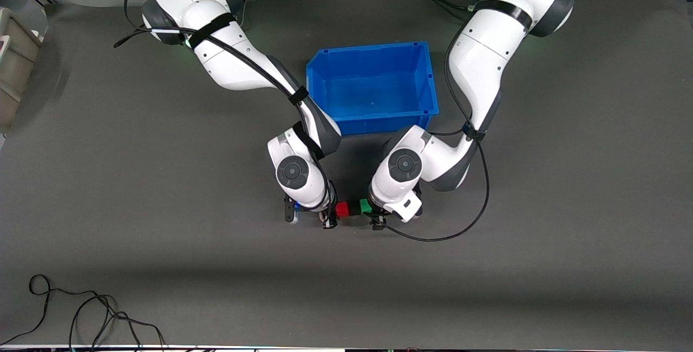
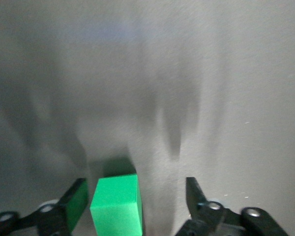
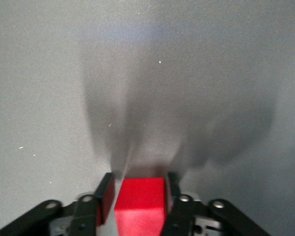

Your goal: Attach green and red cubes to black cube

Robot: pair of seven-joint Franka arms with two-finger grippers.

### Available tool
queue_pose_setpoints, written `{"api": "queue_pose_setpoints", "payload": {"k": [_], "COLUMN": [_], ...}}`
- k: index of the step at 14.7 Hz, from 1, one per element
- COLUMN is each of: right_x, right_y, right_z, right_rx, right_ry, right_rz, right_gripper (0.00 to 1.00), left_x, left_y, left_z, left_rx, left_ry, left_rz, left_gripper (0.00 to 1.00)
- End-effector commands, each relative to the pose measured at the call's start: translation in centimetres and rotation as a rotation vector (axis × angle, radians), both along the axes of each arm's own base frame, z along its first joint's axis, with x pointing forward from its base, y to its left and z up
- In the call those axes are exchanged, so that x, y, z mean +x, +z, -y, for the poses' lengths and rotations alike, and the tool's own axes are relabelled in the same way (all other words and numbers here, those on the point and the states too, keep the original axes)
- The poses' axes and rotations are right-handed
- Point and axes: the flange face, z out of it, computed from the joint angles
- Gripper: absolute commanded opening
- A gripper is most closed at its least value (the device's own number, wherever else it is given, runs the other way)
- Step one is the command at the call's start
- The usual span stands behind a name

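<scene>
Loose black cable [image 1: 81, 314] lies coiled on the grey counter [image 1: 568, 233] at the edge nearest the front camera, toward the right arm's end. Farther up the counter I see the three small cubes in one row, touching: the glossy red plastic cube [image 1: 342, 210] toward the right arm's end, the matte black cube [image 1: 354, 208] between, the green plastic cube [image 1: 366, 206] toward the left arm's end.

Right hand [image 1: 330, 216] sits low at the red cube [image 3: 140, 206]; in the right wrist view its black fingers [image 3: 104, 196] stand close on both sides of the cube, one with a thin gap, so I cannot tell if the grip holds.

Left hand [image 1: 376, 219] is at the green cube [image 2: 117, 204]; its fingers [image 2: 192, 194] are spread wide, one close beside the cube, the other well apart. It is released.

Rectangular blue plastic bin [image 1: 325, 70] stands farther from the camera, between the two arms.
</scene>
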Motion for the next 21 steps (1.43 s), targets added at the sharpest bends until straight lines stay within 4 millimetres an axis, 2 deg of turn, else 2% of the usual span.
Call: {"api": "queue_pose_setpoints", "payload": {"k": [1,2,3,4,6,8,9,10,11,12,13,15,16,18,19,21], "right_x": [0.4,0.7,0.9,1.1,1.8,1.9,2.1,1.9,1.5,0.9,0.4,-0.8,-1.2,-2.1,-2.5,-3.7], "right_y": [0.5,1.0,1.8,3.2,6.8,12.4,15.1,18.2,20.9,24.4,27.3,31.9,34.0,37.4,38.8,41.2], "right_z": [-0.7,-0.4,-0.3,-0.4,1.1,2.8,4.4,6.0,7.5,9.1,11.8,17.0,19.7,25.3,28.3,32.7], "right_rx": [0.0,0.005,0.008,0.017,0.002,-0.013,-0.023,-0.03,-0.035,-0.035,-0.038,-0.032,-0.018,0.017,0.024,0.032], "right_ry": [-0.003,-0.009,-0.009,-0.01,0.013,0.109,0.159,0.235,0.324,0.406,0.473,0.622,0.699,0.879,0.952,1.14], "right_rz": [0.022,0.025,0.03,0.04,0.01,-0.03,-0.056,-0.083,-0.1,-0.11,-0.139,-0.207,-0.218,-0.224,-0.226,-0.197], "right_gripper": [1.0,1.0,1.0,1.0,1.0,1.0,1.0,1.0,1.0,1.0,1.0,1.0,1.0,1.0,1.0,1.0], "left_x": [2.0,2.7,3.6,3.9,4.7,4.9,4.3,4.4,3.9,3.3,2.4,0.2,-1.6,-4.9,-6.0,-7.7], "left_y": [2.7,3.8,5.1,6.5,10.3,15.1,16.8,18.5,19.8,21.0,22.0,23.9,24.7,26.6,27.5,29.1], "left_z": [-2.9,-4.2,-6.4,-7.9,-11.6,-15.6,-17.2,-20.3,-22.3,-23.7,-25.0,-29.8,-32.4,-37.1,-38.8,-42.0], "left_rx": [0.03,0.042,0.061,0.085,0.116,0.146,0.164,0.17,0.176,0.19,0.209,0.24,0.239,0.251,0.242,0.235], "left_ry": [-0.004,-0.016,-0.056,-0.139,-0.289,-0.364,-0.46,-0.545,-0.633,-0.711,-0.788,-0.935,-1.009,-1.095,-1.167,-1.347], "left_rz": [0.017,0.007,-0.005,-0.023,-0.047,-0.078,-0.093,-0.102,-0.121,-0.126,-0.106,-0.082,-0.077,-0.044,-0.037,-0.033], "left_gripper": [1.0,1.0,1.0,1.0,1.0,1.0,1.0,1.0,1.0,1.0,1.0,1.0,1.0,1.0,1.0,1.0]}}
